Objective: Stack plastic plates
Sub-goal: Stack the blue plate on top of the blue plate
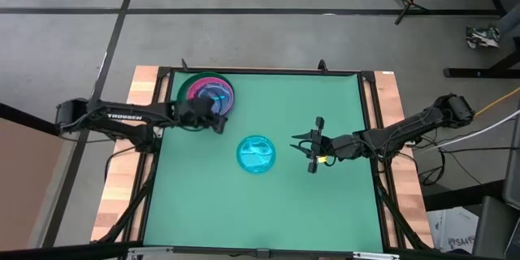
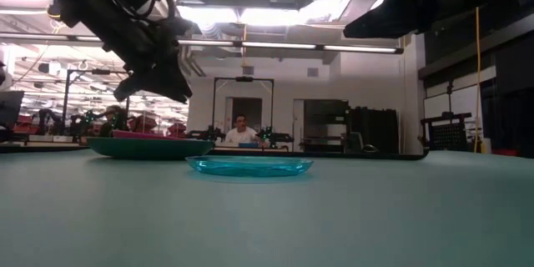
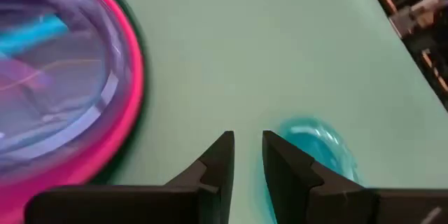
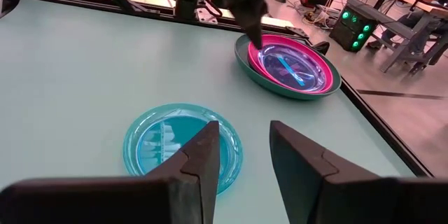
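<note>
Right wrist view puts the cyan plate [image 4: 183, 145] nearest you, flat on the green table [image 4: 63, 70], w/ the right gripper [image 4: 245, 155] just short of it, jaws parted, nothing between them.

Risk, as I judge it: that plate is shallow and low-rimmed, so if you come down flat you'll likely push it along the mat instead of getting a finger under the rim. It looks translucent too, so the edge is hard to read.

Farther on sits the stack [image 1: 207, 93] by the table's far left corner: dark green plate [image 4: 329, 87] at the bottom, pink plate [image 4: 255, 59] in it, clear ones on top. Left gripper [image 1: 213, 118] hovers at the stack's near edge, jaws a narrow gap apart, empty. If it stays there when you bring the cyan one over, the arms could clash or knock the pile askew.

Table surface is plain green w/ a dark frame and wood side strips. Beyond it is a lab w/ benches, ceiling lights and a person [image 2: 240, 132] seated far back.
</note>
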Available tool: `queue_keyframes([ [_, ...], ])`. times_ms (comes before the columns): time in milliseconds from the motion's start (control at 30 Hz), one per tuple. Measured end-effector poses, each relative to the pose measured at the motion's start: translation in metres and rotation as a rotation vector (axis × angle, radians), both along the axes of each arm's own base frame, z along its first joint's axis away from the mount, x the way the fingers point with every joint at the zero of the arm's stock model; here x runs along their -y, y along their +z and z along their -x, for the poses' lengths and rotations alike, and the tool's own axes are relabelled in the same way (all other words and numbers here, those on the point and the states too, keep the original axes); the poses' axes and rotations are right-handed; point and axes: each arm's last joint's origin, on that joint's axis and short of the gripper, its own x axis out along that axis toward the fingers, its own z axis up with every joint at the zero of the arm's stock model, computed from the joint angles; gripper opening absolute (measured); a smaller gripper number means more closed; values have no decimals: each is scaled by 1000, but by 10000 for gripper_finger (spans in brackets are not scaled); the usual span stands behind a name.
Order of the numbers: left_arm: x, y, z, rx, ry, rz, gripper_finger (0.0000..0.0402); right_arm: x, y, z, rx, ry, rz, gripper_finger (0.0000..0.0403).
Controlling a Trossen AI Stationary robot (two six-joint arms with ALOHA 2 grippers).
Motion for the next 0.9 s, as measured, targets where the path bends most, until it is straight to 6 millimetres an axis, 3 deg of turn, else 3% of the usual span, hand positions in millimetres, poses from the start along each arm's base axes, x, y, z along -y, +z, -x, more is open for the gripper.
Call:
queue_keyframes([
  [433,57,-37,-28,-57,-13,177,69,0,0,0,0,0,0,120],
  [900,66,-66,-49,-21,24,286,69,0,-2,1,-17,0,5,120],
])
